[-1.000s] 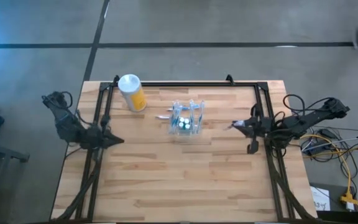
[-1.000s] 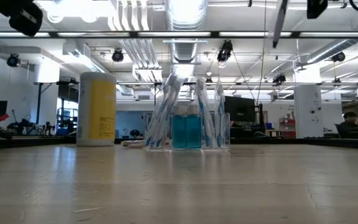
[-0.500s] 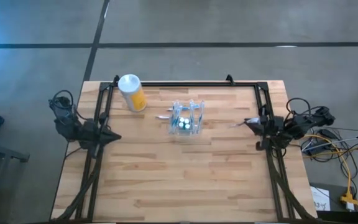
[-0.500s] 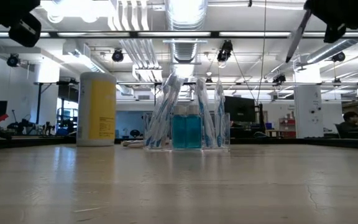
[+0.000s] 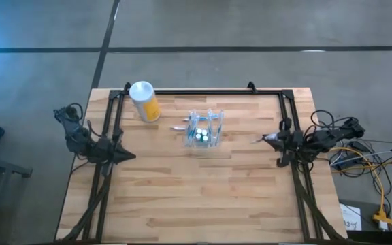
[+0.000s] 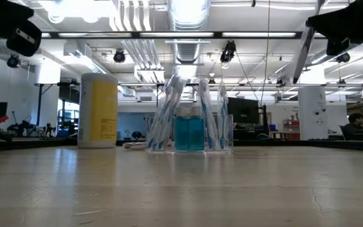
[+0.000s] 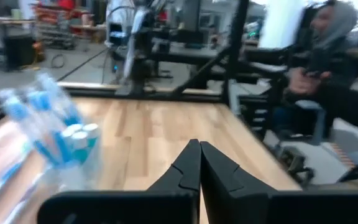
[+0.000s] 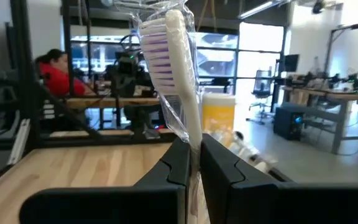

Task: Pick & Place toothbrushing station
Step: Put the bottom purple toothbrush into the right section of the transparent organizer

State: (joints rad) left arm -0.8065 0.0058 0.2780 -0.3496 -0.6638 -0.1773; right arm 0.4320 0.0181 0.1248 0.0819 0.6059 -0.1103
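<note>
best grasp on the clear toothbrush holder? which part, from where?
Probably the two long clear side walls of the toothbrush holder, taken from above with the free left hand. It stands upright, apart from the yellow canister. Wrapped brushes stick out on top, so straddle them.

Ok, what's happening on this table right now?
The right gripper, at the table's right edge, is shut on a wrapped toothbrush and holds it above the wood. The toothbrushing station stands untouched near the middle of the table, already holding several wrapped brushes and small blue-green bottles. A yellow canister stands beside it, toward the left arm's side. The left gripper waits shut and empty at the left edge.
</note>
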